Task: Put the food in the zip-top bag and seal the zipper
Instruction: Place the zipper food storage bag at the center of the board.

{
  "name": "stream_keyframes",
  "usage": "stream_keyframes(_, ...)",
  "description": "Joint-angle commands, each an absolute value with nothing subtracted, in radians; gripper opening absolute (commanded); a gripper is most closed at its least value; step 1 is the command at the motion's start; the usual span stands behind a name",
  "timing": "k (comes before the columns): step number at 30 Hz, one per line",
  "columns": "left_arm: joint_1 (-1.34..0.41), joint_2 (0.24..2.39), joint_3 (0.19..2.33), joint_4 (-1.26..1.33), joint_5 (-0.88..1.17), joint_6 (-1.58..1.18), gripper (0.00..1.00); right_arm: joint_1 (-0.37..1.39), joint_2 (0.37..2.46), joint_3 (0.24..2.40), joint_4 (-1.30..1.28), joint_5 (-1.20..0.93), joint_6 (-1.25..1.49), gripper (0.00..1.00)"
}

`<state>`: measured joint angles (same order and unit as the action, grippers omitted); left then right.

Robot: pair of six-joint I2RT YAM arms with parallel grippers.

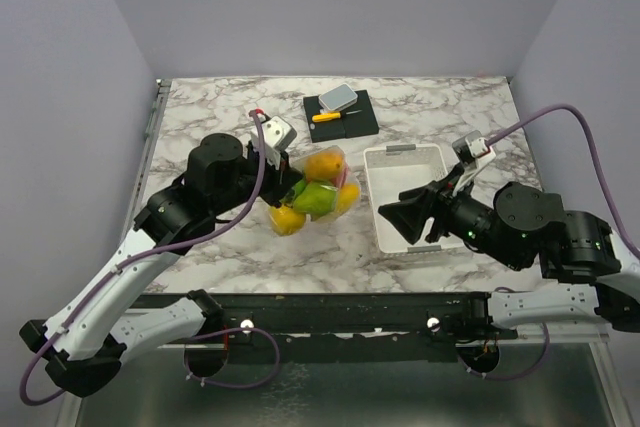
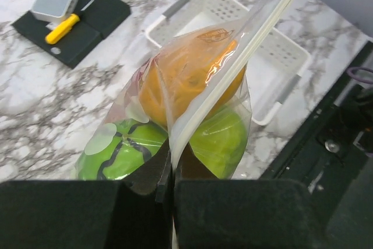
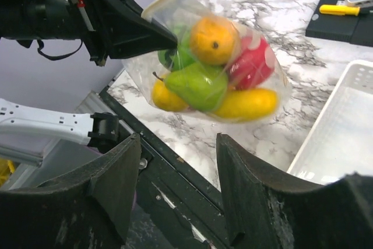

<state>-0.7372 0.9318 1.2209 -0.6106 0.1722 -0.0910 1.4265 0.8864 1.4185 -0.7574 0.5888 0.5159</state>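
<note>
left fingers [image 2: 150, 195]: pressed together with no gap, pinching the zip-top bag [image 3: 217, 68] at the end of its top edge. the zipper [image 2: 257, 32] runs as a pale strip straight away from my pinch. i cannot tell whether it is sealed along its length.

the bag hangs from that grip, clear of the worktop [image 1: 210, 119], just left of the white basket [image 1: 422, 173].

the food is all inside the bag: an orange [image 3: 214, 39] uppermost, a green pear [image 3: 199, 84] below it, a red piece [image 3: 252, 62] to its right, a long yellow piece [image 3: 248, 104] at the bottom and a small yellow one [image 3: 165, 98] on the left.

right fingers [image 3: 123, 164]: spread wide, holding nothing and touching nothing. they sit over the basket's near left corner and point left at the bag, near it but apart.

far side of the worktop: a black mat [image 1: 358, 119] carrying a yellow-handled screwdriver [image 1: 327, 116] and a grey block [image 1: 337, 97].
</note>
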Motion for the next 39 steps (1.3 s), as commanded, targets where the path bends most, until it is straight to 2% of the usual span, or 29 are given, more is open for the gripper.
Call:
stream_keyframes(1,-0.739,0.945,1.268,-0.561,-0.105,-0.055,0.00,1.427,0.868,1.396,-0.835,0.691,0.573,0.61)
stream_keyframes(6,-0.738,0.973,1.266,-0.509,-0.293,-0.008,0.00,1.427,0.923,1.413,-0.973,0.766,0.606,0.65)
stream_keyframes(13,-0.739,1.039,1.275,-0.414,-0.489,0.065,0.00,1.427,0.965,1.394,-0.999,0.784,0.578,0.74)
stream_keyframes(25,-0.733,1.200,1.146,-0.114,-0.806,0.394,0.00,1.416,1.052,1.362,-1.000,0.784,0.561,0.78)
stream_keyframes(34,-0.725,1.400,1.104,0.044,-0.859,0.502,0.00,1.379,1.049,1.316,-0.964,0.730,0.541,0.79)
stream_keyframes(39,-0.728,1.477,1.083,0.060,-0.828,0.443,0.00,1.375,1.011,1.283,-0.986,0.728,0.567,0.79)
